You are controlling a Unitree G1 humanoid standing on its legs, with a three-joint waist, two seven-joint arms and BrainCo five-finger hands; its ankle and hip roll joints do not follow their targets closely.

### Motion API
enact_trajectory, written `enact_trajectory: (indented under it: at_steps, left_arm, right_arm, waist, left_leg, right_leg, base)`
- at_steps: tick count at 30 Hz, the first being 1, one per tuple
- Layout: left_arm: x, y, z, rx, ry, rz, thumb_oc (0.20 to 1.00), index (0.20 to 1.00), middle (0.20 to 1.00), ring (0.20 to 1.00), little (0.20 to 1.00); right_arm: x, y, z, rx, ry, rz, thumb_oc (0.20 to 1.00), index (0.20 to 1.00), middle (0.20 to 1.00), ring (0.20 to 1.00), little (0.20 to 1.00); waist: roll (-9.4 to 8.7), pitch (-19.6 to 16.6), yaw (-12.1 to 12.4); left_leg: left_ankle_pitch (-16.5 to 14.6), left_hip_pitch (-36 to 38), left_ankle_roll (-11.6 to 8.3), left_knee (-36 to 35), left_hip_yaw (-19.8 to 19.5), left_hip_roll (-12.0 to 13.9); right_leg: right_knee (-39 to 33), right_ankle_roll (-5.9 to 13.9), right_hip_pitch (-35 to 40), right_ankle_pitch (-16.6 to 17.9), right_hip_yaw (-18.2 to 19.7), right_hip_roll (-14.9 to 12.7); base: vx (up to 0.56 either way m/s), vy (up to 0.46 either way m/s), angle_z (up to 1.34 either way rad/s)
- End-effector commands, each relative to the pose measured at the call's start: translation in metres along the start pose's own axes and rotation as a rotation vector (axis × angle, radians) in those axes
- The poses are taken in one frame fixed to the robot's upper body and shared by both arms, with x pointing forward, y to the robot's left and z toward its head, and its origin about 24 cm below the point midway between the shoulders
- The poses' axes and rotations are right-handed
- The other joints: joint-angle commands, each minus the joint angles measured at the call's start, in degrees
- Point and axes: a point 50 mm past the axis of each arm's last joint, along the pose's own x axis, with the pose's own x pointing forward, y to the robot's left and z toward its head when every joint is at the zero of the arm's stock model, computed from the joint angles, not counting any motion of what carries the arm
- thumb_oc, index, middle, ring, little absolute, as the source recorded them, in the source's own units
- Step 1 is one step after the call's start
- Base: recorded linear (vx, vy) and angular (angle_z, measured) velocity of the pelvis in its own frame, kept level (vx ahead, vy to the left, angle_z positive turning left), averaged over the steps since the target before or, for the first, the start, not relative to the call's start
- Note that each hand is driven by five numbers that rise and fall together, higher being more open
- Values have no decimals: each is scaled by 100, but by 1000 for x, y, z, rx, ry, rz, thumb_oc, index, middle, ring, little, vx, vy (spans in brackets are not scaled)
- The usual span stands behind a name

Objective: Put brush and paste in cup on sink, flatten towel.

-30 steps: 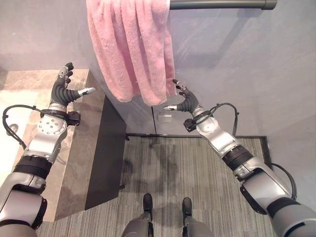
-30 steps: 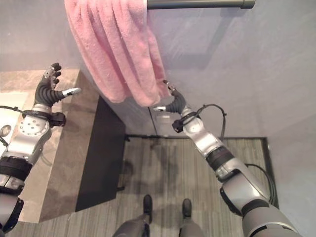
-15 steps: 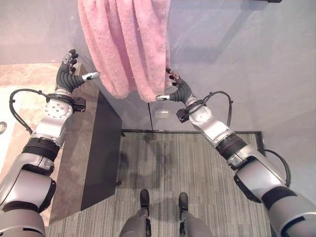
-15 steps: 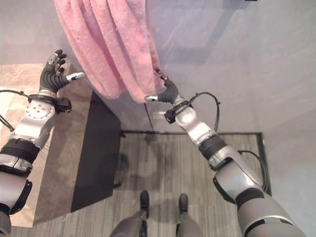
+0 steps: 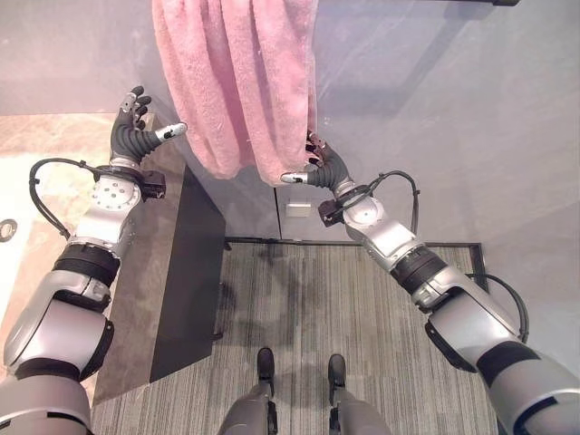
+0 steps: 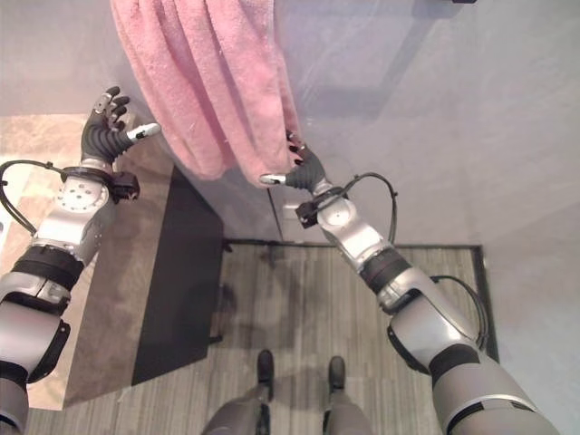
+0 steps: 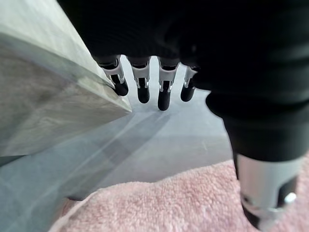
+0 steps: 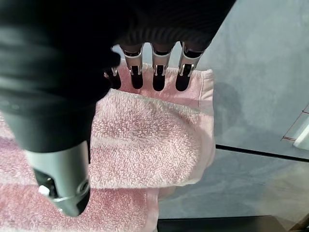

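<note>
The pink towel (image 5: pixel 240 82) hangs bunched against the wall. My right robot hand (image 5: pixel 319 169) reaches its lower edge, fingers spread, seemingly touching; my left robot hand (image 5: pixel 136 136) hovers released beside the bench (image 5: pixel 54 154).

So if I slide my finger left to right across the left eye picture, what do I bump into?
Stone sink counter → left robot hand → pink towel → right robot hand → grey wall.
</note>
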Motion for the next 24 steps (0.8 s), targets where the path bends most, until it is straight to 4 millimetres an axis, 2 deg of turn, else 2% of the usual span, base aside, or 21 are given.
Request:
enact_trajectory:
  at_steps: [1,3,4,5,7,10,12,13,17,18,24]
  left_arm:
    - [21,-10,47,-8,-123,-6,1000,1000,1000,1000,1000]
    - [23,-11,51,-21,-129,0,1000,1000,1000,1000,1000]
    - [23,-11,51,-21,-129,-1,1000,1000,1000,1000,1000]
    - [24,-12,52,-26,-127,-1,1000,1000,1000,1000,1000]
    - [25,-14,54,-33,-130,-10,1000,1000,1000,1000,1000]
    - [26,-21,59,-52,-143,-33,1000,1000,1000,1000,1000]
    - [26,-22,60,-54,-148,-41,1000,1000,1000,1000,1000]
    - [27,-25,63,-49,-155,-55,1000,1000,1000,1000,1000]
    - [28,-29,62,-40,-147,-67,1000,1000,1000,1000,1000]
    - [28,-30,63,-40,-146,-68,1000,1000,1000,1000,1000]
    - [28,-38,61,-66,-138,-93,1000,1000,1000,1000,1000]
  right_arm:
    - [17,0,48,69,-159,-35,1000,1000,1000,1000,1000]
    - [17,1,52,81,-175,-34,1000,1000,1000,1000,1000]
    - [17,1,52,81,-175,-34,827,827,827,827,827]
    - [16,4,54,87,-185,-21,514,514,514,514,514]
    - [16,5,54,97,-190,-14,536,536,536,536,536]
    - [15,6,55,101,-200,-4,526,526,526,526,526]
    - [14,6,55,99,-202,-2,495,495,495,495,495]
    - [14,6,55,94,-204,3,435,435,435,435,435]
    - [13,8,52,87,-198,9,401,401,401,401,401]
    - [13,8,52,85,-198,14,360,360,360,360,360]
    - [11,12,52,106,-209,25,363,363,363,363,363]
  waist:
    - [-228,-75,-172]
    - [-225,-67,-200]
    - [-226,-68,-198]
    - [-227,-76,-220]
    - [-226,-90,-247]
    - [-219,-100,-284]
    - [-212,-102,-289]
    - [-202,-98,-303]
    - [-186,-109,-325]
    - [-182,-111,-334]
    - [-167,-109,-389]
  left_leg:
    - [216,-357,-356,3,-1,43]
    - [214,-368,-357,3,32,46]
    - [214,-368,-357,3,34,46]
    - [215,-373,-360,3,52,50]
    - [220,-383,-369,3,65,59]
    - [229,-399,-374,3,73,67]
    - [229,-403,-375,3,72,74]
    - [229,-408,-377,3,77,73]
    - [227,-421,-382,3,98,83]
    - [228,-423,-383,3,102,85]
    - [224,-437,-392,3,131,89]
  right_leg:
    - [36,776,-155,898,-47,-1093]
    - [18,787,-184,927,-9,-1095]
    - [18,787,-186,927,-7,-1095]
    - [9,789,-207,943,13,-1094]
    - [7,786,-225,934,24,-1088]
    - [6,780,-245,926,32,-1086]
    - [3,779,-251,920,37,-1085]
    - [2,774,-264,907,49,-1079]
    - [-2,770,-282,896,76,-1082]
    - [-1,767,-285,891,78,-1081]
    - [-4,763,-325,883,92,-1081]
  base:
    - [0,0,0]
    - [0,0,0]
    - [1,20,-6]
    - [5,12,-7]
    - [5,9,-3]
    - [0,0,0]
    - [0,0,0]
    - [0,0,0]
    - [0,0,0]
    - [0,0,0]
    - [0,0,0]
